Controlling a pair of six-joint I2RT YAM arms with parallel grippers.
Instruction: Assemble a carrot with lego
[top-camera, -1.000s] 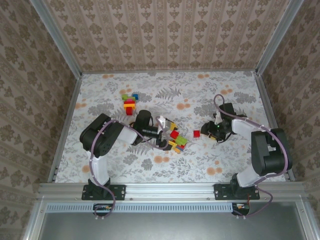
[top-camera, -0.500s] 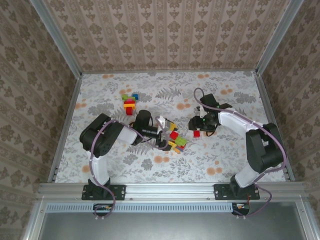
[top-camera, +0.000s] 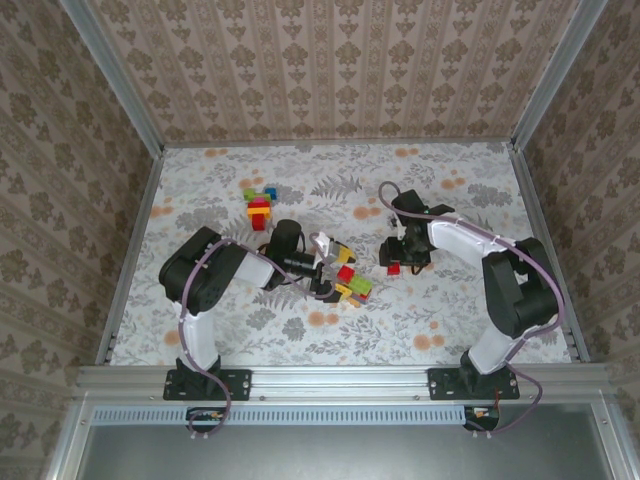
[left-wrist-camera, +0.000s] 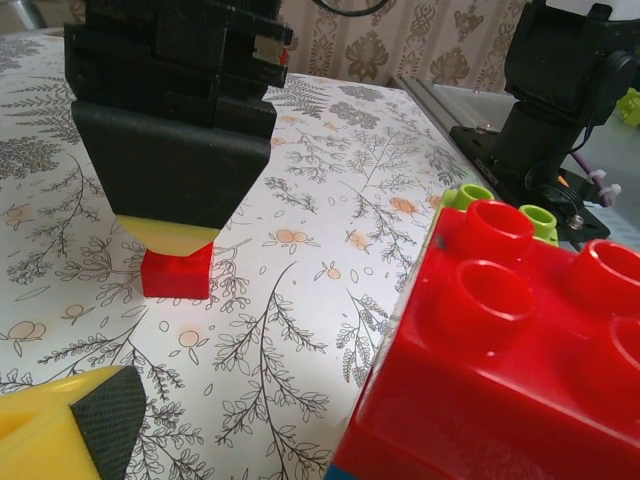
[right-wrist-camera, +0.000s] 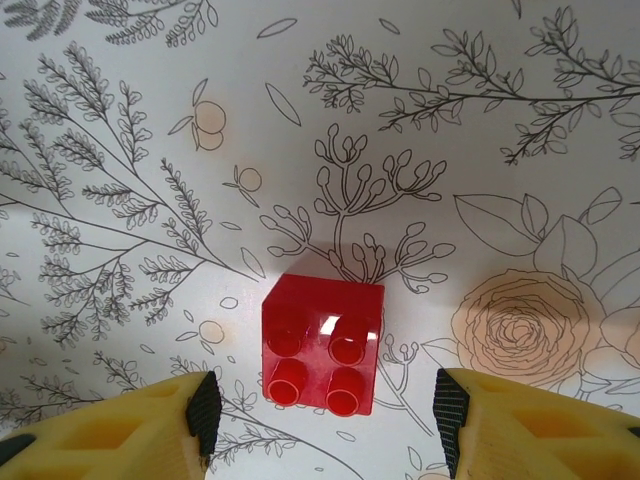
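- The right pincer (right-wrist-camera: 322, 425) has swung in from the right side of the desk (top-camera: 450, 180) over the last second. It now hangs straight above the lone red brick (right-wrist-camera: 323, 345).
- Its jaws are released. In the right wrist view the two yellow fingertips (right-wrist-camera: 120, 430) stand either side of the brick with bare desk showing on both sides, so nothing is gripped yet.
- The brick lies stud-side up, flat on the desk, slightly off square to the jaws. It sits right of the loose pile (top-camera: 350, 280) and apart from it, where it was a second ago. The arm came to the brick; the brick did not move.
- In the left wrist view, the same pincer's yellow tip hovers just above the brick's top. I cannot tell whether it touches.
- The left pincer (top-camera: 328, 266) has not shifted. It stays spread wide at the near side of the pile. A large red brick (left-wrist-camera: 520, 330) fills one side of its wrist view, with a green brick (left-wrist-camera: 500, 200) behind it, and one fingertip sits well clear on the other side. It holds nothing that I can see.
- Further out, a small stack (top-camera: 259, 205) of green, blue, yellow and red bricks sits toward the far left, untouched.
- My reading: the approach is done and a pick of the single brick comes next. It needs a short descent, then a close. The carrot itself is hardly begun.
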